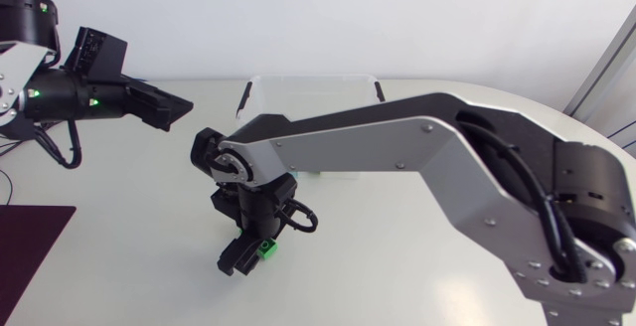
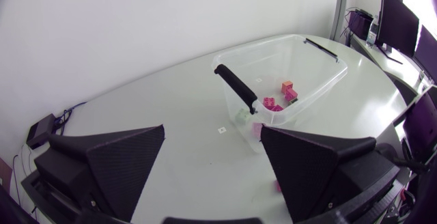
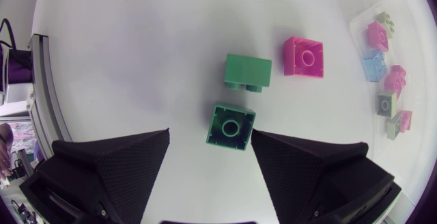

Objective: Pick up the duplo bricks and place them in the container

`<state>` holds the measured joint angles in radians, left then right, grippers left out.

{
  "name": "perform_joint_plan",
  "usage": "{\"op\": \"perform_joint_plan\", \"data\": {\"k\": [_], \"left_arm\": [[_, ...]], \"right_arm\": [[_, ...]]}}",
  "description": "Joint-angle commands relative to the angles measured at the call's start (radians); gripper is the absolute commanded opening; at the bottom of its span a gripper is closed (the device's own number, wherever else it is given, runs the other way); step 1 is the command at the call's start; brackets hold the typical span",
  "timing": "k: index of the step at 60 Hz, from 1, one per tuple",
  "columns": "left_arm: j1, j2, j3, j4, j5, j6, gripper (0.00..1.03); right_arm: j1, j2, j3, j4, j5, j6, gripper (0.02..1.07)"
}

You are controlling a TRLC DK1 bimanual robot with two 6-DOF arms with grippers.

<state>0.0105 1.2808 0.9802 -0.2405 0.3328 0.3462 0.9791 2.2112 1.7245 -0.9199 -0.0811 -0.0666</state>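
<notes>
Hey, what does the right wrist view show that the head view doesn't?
Only the right wrist view: a tipped green brick, a pink brick, and the sorted bricks inside the container. Only the head view: the left gripper, open, off to the table's left side. Both: the right gripper, open, with the nearest green brick between its fingers.

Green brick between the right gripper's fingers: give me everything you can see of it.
The green brick is a square, glossy plastic piece with one ring centred in its upward face. It lies flat on the white table between the open fingers of the right gripper, near one finger and clear of the other. A second green brick lies just ahead, not touching.
</notes>
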Motion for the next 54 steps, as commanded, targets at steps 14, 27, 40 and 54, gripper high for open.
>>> {"op": "perform_joint_plan", "data": {"k": [14, 27, 40, 54], "left_arm": [[0.057, -0.143, -0.195, -0.011, 0.018, 0.099, 0.98], [0.075, -0.179, -0.267, -0.077, 0.048, 0.177, 0.98], [0.036, -0.176, -0.318, -0.154, 0.075, 0.241, 0.98], [-0.075, -0.136, -0.336, -0.215, 0.077, 0.232, 0.98]], "right_arm": [[-0.005, 0.082, 0.064, -0.03, 0.004, 0.022, 0.54], [-0.02, 0.053, 0.037, -0.043, 0.0, 0.016, 0.3], [-0.076, -0.117, -0.063, -0.054, 0.006, 0.013, 0.3], [-0.166, -0.323, -0.137, -0.057, 0.012, 0.014, 0.3]]}}
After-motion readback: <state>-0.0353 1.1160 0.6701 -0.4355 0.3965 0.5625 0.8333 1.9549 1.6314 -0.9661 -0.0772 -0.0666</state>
